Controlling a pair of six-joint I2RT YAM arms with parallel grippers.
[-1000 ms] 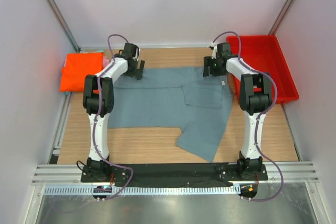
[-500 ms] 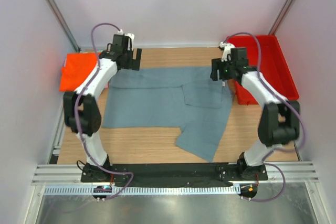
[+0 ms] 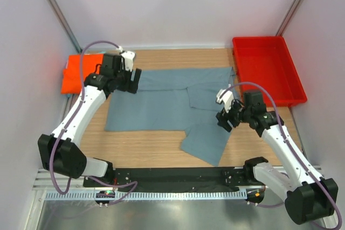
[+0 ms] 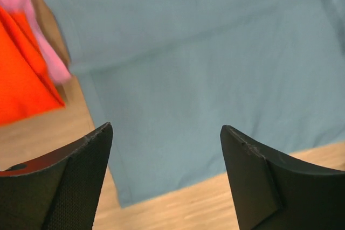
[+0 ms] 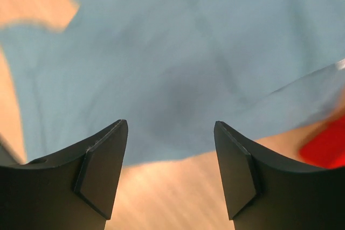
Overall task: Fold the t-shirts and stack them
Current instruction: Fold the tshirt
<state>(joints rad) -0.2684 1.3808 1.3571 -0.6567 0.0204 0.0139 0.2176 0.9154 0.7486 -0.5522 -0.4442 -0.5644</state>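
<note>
Black end effectors (image 4: 166, 127) (image 5: 170, 123) agape, empty

Red plastic bin (image 3: 265, 69) at far right of wooden table (image 3: 145, 146), black base plate (image 3: 178, 176) along near edge, white walls (image 3: 172, 4)

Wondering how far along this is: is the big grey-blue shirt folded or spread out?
Mostly spread: the grey-blue shirt lies flat across the table, with one flap folded over on top.
</note>
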